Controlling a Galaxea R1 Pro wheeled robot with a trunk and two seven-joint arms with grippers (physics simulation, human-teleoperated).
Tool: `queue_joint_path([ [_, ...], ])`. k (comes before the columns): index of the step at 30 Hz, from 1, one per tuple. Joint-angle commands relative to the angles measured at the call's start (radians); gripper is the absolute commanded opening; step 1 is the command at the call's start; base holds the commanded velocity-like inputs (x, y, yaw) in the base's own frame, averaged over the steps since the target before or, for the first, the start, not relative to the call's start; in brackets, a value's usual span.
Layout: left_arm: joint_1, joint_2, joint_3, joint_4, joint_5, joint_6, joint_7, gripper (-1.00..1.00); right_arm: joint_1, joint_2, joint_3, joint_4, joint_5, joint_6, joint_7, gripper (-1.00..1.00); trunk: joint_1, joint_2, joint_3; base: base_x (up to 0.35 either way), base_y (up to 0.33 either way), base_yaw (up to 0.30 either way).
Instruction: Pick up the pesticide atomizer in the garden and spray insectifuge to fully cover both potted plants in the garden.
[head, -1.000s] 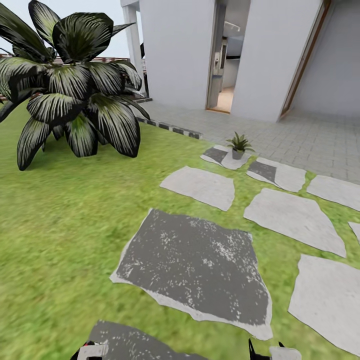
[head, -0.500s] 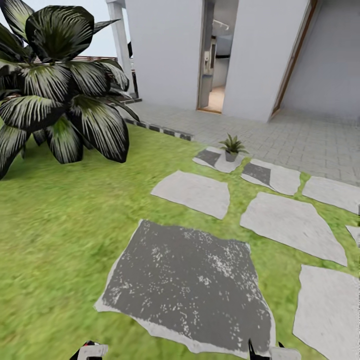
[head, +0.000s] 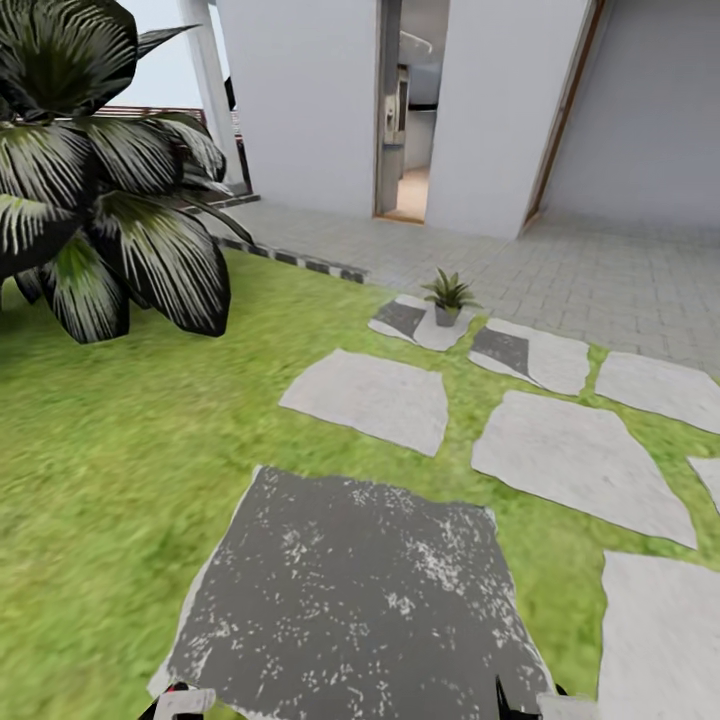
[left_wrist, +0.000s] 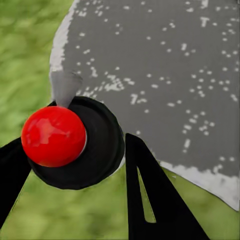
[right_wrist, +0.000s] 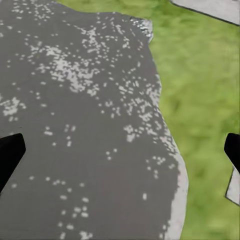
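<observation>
Pesticide atomizer (left_wrist: 100, 150) sits nearest of all, between the two black fingers of the left gripper (left_wrist: 75, 142). In the left wrist view it is seen end on, as a round black end with a red ball on it and a small grey stub beside it. The fingers are closed in against its sides, holding it above the edge of a dark grey speckled stepping stone (left_wrist: 165, 65). The right gripper (right_wrist: 120, 155) is spread wide with nothing between its fingers, whose black tips show at opposite edges of the right wrist view. It hangs over the same dark stone (right_wrist: 75, 125) where that meets the lawn (right_wrist: 205, 85). In the head view the tips of the left gripper (head: 180, 700) and right gripper (head: 525, 700) just show at the lower edge, with the dark stepping stone (head: 340, 590) right ahead of them in the garden grass (head: 100, 450). Beyond it lie paler stepping stones (head: 370, 398), well apart from the grippers. On the farthest of them (head: 415, 325) stands one potted plant (head: 448, 295), small and upright in its grey pot. Off to the left rises a big dark broad-leaved shrub (head: 90, 190). Behind the plant lies a grey paved terrace (head: 600, 270), then the white house wall (head: 300, 100) with an open doorway (head: 405, 130).
</observation>
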Motion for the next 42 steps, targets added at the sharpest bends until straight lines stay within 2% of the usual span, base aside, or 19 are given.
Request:
queue_joint_path([
  [1, -0.001, -0.001, 0.005, 0.001, -0.01, -0.004, 0.001, -1.0, 0.0, 0.001, 0.001, 0.001, 0.006, -0.002, -0.005, 1.0, 0.0, 0.0, -0.001, 0.337, 0.0, -0.001],
  [9, -0.001, 0.0, 0.005, 0.001, -0.009, -0.004, 0.001, -1.0, 0.0, 0.002, 0.0, 0.004, 0.006, -0.002, -0.005, 1.0, 0.0, 0.0, -0.001, 0.338, 0.0, 0.0],
  [16, -0.001, 0.0, 0.006, 0.001, -0.008, -0.004, 0.001, -1.0, 0.0, 0.001, 0.002, 0.045, 0.008, -0.002, -0.002, 1.0, 0.0, 0.0, -0.001, 0.338, 0.0, 0.0],
  [42, 0.0, 0.0, 0.006, 0.001, -0.011, -0.004, 0.001, -1.0, 0.0, 0.0, 0.002, 0.043, 0.01, -0.002, -0.003, 1.0, 0.0, 0.0, -0.001, 0.338, 0.0, 0.0],
])
